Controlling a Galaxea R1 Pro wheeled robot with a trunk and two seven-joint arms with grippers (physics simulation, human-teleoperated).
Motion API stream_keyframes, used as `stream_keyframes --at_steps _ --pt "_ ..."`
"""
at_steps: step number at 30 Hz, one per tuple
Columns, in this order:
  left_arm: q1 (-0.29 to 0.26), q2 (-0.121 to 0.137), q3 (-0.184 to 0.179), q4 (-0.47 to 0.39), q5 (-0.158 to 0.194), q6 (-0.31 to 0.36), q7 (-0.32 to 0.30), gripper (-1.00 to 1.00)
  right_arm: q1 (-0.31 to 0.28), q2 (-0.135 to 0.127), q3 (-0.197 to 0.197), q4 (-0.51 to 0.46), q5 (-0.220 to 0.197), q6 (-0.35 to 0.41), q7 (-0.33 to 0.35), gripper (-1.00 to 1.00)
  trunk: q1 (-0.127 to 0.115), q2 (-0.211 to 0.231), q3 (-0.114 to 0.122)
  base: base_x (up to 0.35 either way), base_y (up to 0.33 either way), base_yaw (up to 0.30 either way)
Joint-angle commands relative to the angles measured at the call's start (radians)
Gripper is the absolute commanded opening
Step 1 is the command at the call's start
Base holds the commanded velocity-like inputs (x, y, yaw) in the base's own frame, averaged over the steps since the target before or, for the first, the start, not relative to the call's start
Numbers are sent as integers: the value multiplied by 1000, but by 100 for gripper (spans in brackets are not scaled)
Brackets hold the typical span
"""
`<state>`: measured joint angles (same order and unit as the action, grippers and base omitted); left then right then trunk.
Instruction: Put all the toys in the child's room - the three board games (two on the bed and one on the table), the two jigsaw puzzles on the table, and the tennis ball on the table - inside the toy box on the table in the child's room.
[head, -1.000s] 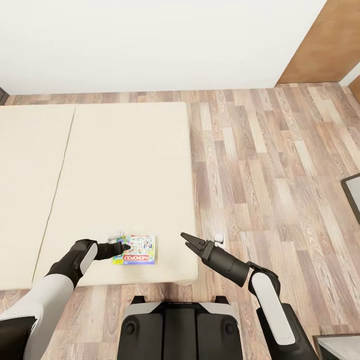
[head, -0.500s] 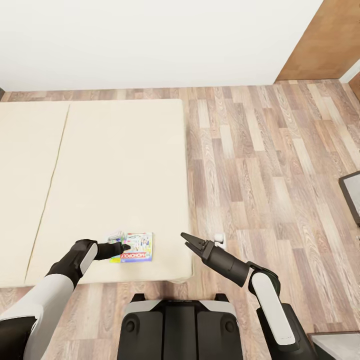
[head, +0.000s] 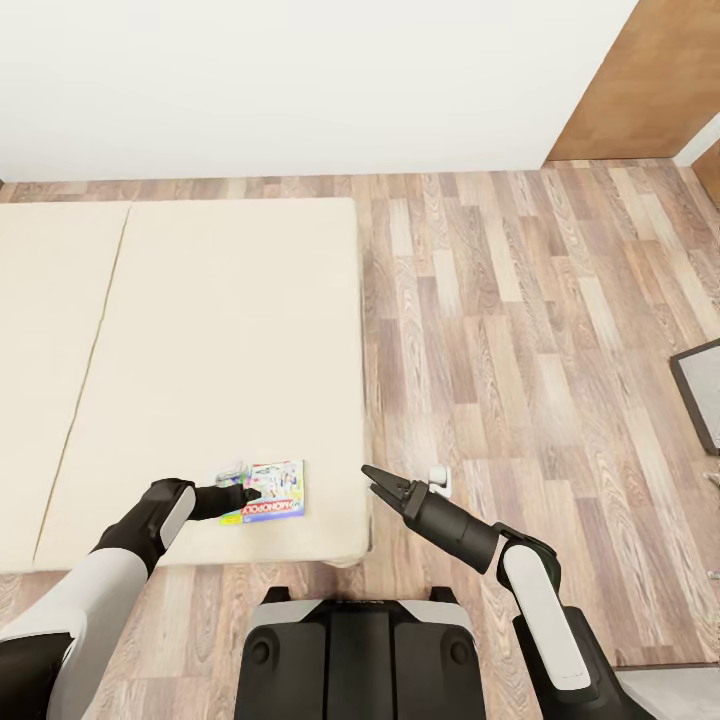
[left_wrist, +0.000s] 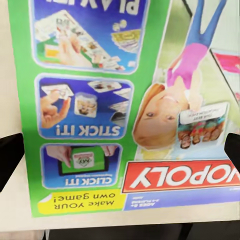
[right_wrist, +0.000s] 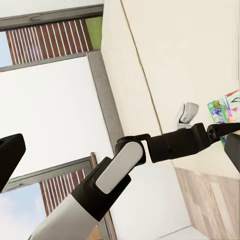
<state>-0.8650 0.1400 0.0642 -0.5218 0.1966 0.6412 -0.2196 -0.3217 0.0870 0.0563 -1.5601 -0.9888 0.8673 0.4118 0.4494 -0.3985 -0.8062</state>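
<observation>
Board game (head: 270, 492): flat box with green border and red MONOPOLY banner, lying on the bed (head: 200, 330) near the bed's front edge, closer to its right corner than to its centre seam. In the left wrist view the box lid (left_wrist: 125, 100) lies directly ahead of the camera, its long sides running toward the two dark fingertips (left_wrist: 10, 160) at either edge of the picture.

Left gripper (head: 245, 492): over the bed at the game's left edge, overlapping that edge in the head view; fingers spread, the left one just outside the box's left edge and the right one over the lid in the wrist view. Whether they touch the box, cannot tell.

Right gripper (head: 375, 482): beside the bed's front right corner, over the wood-plank floor (head: 520, 320), apart from the game; fingers parted, holding nothing.

Bed: plain beige sheet, one lengthwise seam.

Small white object (head: 437, 478): above the floor just right of the bed's corner, fixed to the right arm by the gripper; kind cannot be told.

Brown wooden door (head: 650, 90): beyond the bed, far right, by the white wall (head: 300, 80).
</observation>
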Motion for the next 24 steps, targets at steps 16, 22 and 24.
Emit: stream_keyframes --at_steps 16,22,24 --pt "0 0 5 -1 1 6 -3 100 0 0 -1 0 2 4 4 100 1 -1 -1 0 -108 0" --pt "0 0 5 -1 1 6 -3 100 0 0 -1 0 2 4 5 100 1 -1 -1 0 -13 0" --pt "0 0 5 -2 1 6 -3 100 0 0 -1 0 2 4 5 100 1 -1 -1 0 -3 0"
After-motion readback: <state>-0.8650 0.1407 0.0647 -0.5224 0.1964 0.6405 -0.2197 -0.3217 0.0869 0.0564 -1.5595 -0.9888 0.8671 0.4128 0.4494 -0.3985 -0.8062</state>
